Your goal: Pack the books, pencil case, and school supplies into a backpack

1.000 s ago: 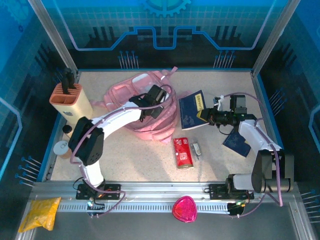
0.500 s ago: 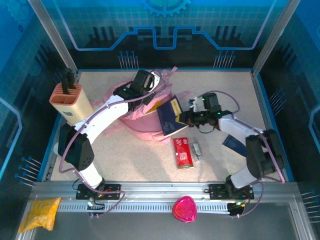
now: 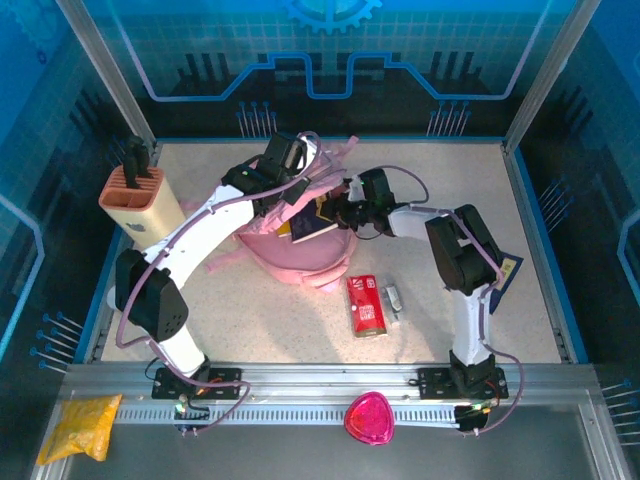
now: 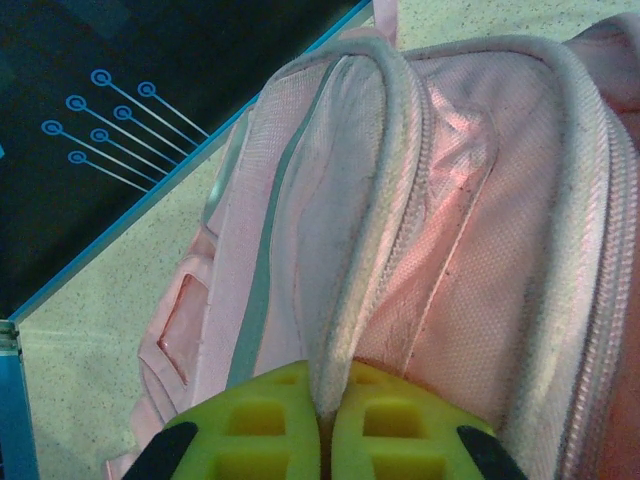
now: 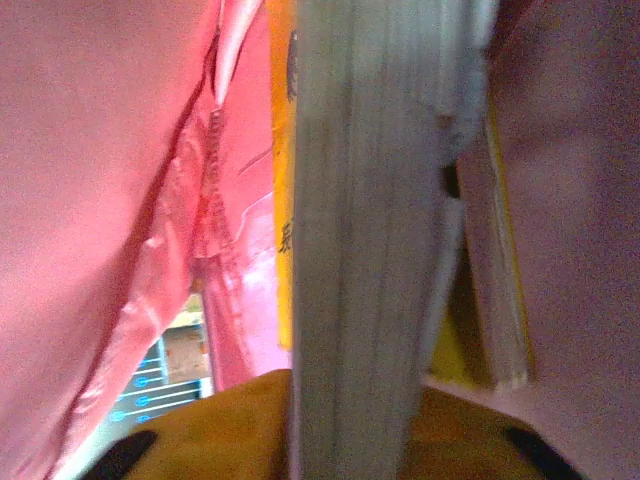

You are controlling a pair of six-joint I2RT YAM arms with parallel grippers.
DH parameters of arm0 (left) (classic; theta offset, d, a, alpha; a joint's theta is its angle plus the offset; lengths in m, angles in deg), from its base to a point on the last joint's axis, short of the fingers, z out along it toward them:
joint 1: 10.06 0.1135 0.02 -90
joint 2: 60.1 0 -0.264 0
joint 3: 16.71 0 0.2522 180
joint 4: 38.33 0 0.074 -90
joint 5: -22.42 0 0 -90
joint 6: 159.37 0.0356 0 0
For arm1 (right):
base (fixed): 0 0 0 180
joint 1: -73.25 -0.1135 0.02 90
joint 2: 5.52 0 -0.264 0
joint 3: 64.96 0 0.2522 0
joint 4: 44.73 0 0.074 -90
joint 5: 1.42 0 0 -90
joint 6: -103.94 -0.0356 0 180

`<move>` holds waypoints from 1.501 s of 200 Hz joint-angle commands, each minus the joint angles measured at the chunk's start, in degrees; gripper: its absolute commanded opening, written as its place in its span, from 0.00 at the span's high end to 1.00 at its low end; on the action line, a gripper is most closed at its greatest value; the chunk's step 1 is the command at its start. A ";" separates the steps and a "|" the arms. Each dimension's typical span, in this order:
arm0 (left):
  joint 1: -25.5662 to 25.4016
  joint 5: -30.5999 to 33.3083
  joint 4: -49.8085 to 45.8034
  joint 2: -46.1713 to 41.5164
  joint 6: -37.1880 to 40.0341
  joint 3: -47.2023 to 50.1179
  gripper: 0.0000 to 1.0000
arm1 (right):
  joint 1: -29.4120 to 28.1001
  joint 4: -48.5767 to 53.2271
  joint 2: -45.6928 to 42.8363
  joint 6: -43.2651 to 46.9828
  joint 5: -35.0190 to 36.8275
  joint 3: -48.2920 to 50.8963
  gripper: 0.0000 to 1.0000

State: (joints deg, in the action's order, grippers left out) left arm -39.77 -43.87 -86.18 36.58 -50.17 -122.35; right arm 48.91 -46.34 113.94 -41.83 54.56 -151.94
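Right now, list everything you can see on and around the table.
backpack: one, pink, table centre-back, open.
navy book: one, dark blue, partway into the backpack.
yellow book: one, yellow, beside it.
second navy book: one, dark blue, table right.
pencil case: one, red, table front-centre.
grey-white piece: one, right of the pencil case.
knife block: one, beige, left.
heart-shaped thing: one, pink, front rail.
yellow bag: one, front left.
left gripper: pinching the backpack rim.
right gripper: clamped on the navy book.

Speckled table [image 3: 250, 310]: backpack [image 3: 300, 255], red case [image 3: 366, 305], grey piece [image 3: 392, 297], knife block [image 3: 140, 200], possibly navy book [image 3: 510, 268].
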 commanded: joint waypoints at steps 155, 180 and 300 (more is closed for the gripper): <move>0.24 -3.90 5.26 -5.91 -4.80 0.84 1.00 | -4.28 17.40 -8.88 19.39 16.82 3.41 0.84; 0.19 -5.00 5.20 -5.89 -5.65 0.41 1.00 | -6.07 14.02 -5.00 19.18 17.68 -2.33 0.86; 1.37 -8.16 7.70 -7.81 -9.99 8.58 1.00 | -1.62 15.84 -27.36 23.78 21.94 14.94 0.49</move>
State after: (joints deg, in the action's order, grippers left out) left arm -38.66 -49.60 -84.37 32.67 -56.94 -116.77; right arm 43.86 -34.76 94.80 -20.32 73.57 -139.76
